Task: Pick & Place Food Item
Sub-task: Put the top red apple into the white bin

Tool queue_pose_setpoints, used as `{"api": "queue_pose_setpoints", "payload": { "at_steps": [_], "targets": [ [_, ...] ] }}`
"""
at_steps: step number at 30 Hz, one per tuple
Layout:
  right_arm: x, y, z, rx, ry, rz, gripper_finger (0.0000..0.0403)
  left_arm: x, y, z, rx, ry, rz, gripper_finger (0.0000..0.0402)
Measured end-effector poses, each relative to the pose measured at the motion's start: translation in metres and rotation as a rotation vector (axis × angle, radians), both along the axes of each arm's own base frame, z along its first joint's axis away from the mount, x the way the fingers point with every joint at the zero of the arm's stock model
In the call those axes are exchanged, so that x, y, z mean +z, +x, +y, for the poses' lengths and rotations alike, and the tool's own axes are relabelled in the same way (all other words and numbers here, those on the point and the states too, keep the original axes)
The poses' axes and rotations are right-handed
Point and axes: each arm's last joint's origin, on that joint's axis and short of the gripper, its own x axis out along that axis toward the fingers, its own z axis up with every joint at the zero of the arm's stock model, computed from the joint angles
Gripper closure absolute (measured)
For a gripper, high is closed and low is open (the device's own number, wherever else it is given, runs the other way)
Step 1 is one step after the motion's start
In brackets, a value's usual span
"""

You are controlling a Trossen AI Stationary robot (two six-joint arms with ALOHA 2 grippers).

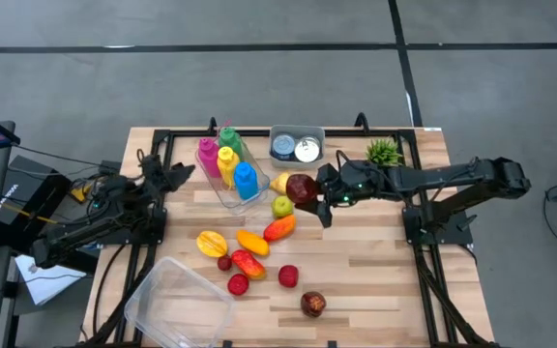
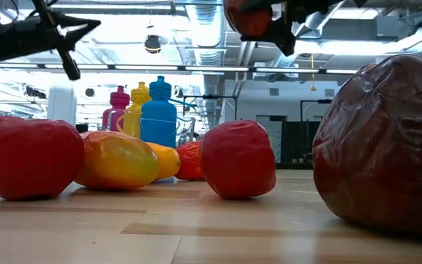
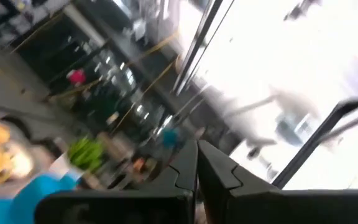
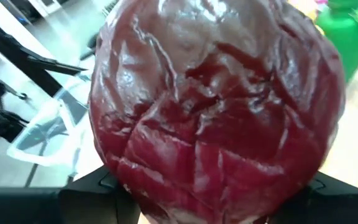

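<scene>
High view shows the right gripper (image 1: 309, 190) pinching a dark red fruit (image 1: 302, 188), lifted above the surface over the cluster of toy food, likely so it can be carried without knocking the green apple (image 1: 282, 205) just below it. Well off from that gripper, at the near corner, lies the clear plastic container (image 1: 177, 295), probably where the fruit belongs. Moving, raised, at the left side, the left gripper (image 1: 183, 173) has its fingers pressed together, holding nothing.

An industrial lab: exposed ceiling ducts (image 2: 204, 33), concrete floor (image 1: 259, 87), framed wooden table (image 1: 356, 261).
</scene>
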Motion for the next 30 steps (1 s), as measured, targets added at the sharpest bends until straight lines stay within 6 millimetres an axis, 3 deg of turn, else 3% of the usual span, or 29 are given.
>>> {"api": "queue_pose_setpoints", "payload": {
  "at_steps": [6, 15, 23, 30],
  "targets": [
    [0.003, 0.001, 0.004, 0.015, 0.001, -0.037, 0.0163, 0.008, -0.006, 0.001, 0.097, -0.044, -0.13, 0.0402],
    [0.003, 0.001, 0.004, 0.015, 0.001, -0.038, 0.0163, 0.008, -0.007, 0.004, 0.199, -0.095, -0.159, 0.0402],
    [0.003, 0.001, 0.004, 0.016, -0.001, -0.038, 0.0163, 0.015, -0.012, 0.002, 0.141, -0.118, -0.275, 0.0402],
    [0.003, 0.001, 0.004, 0.021, -0.016, -0.039, 0.0163, 0.041, -0.024, -0.009, 0.015, 0.028, -0.418, 0.0402]
  ]
}}
